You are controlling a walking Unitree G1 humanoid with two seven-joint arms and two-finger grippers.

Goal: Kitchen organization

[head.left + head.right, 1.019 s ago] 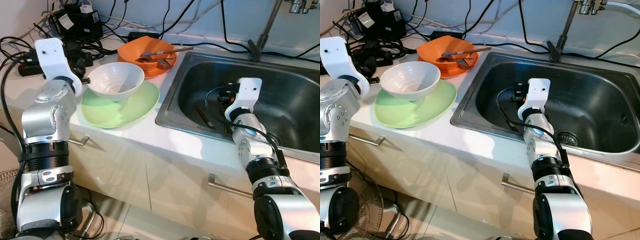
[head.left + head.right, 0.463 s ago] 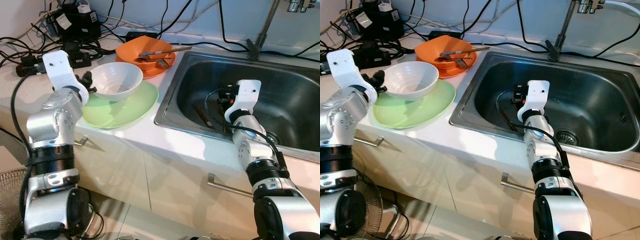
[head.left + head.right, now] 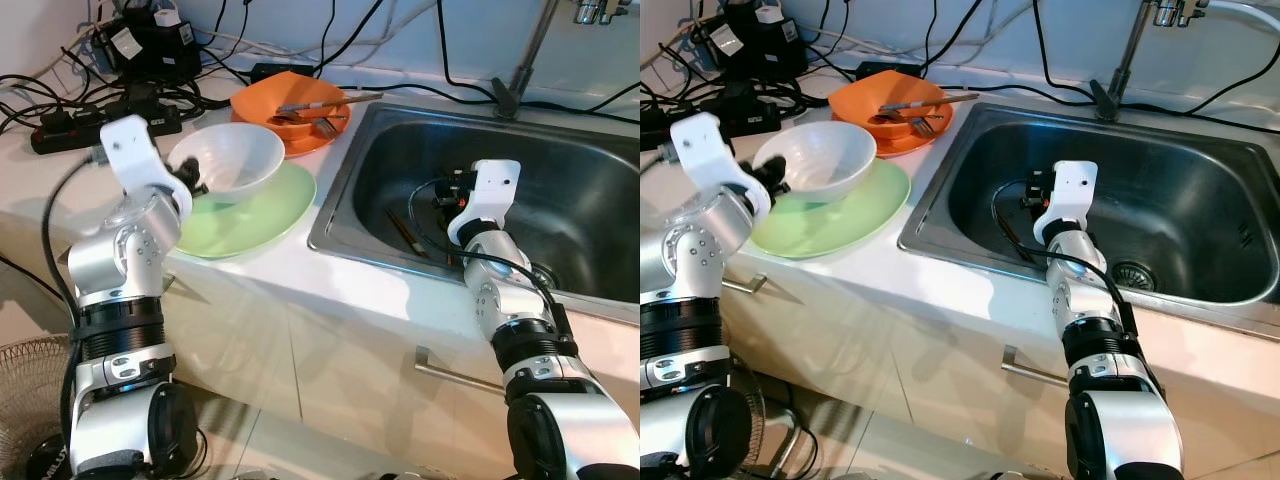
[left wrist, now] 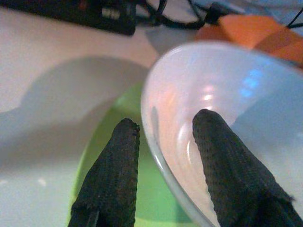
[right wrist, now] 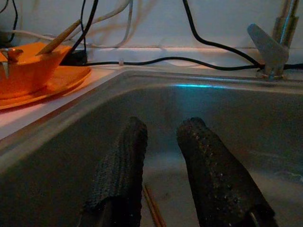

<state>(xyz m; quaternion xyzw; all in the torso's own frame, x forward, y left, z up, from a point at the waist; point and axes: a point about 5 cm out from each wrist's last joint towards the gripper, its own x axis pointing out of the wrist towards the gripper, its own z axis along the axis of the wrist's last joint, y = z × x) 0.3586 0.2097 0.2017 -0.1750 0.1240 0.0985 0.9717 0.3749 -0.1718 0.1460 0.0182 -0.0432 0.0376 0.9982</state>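
The brand "MILUX" can be read on the fan at the lower left. The left gripper (image 4: pixel 163 156) is seen parted across the near rim of the white bowl (image 3: pixel 228 162), one finger inside the wall and one outside; whether the rim is actually pinched cannot be told. The bowl is carried on the green plate (image 3: pixel 262 211), which lies on the white counter (image 3: pixel 290 268) close to its front edge. Just behind it, an orange plate (image 3: pixel 300 135) holding an orange bowl and utensils is set beside the sink (image 3: pixel 590 200). The right gripper (image 5: pixel 163 163) is held inside the sink, fingers slightly apart and holding nothing, above chopsticks (image 3: pixel 402 232) on the basin floor. Open basin is left to its right.
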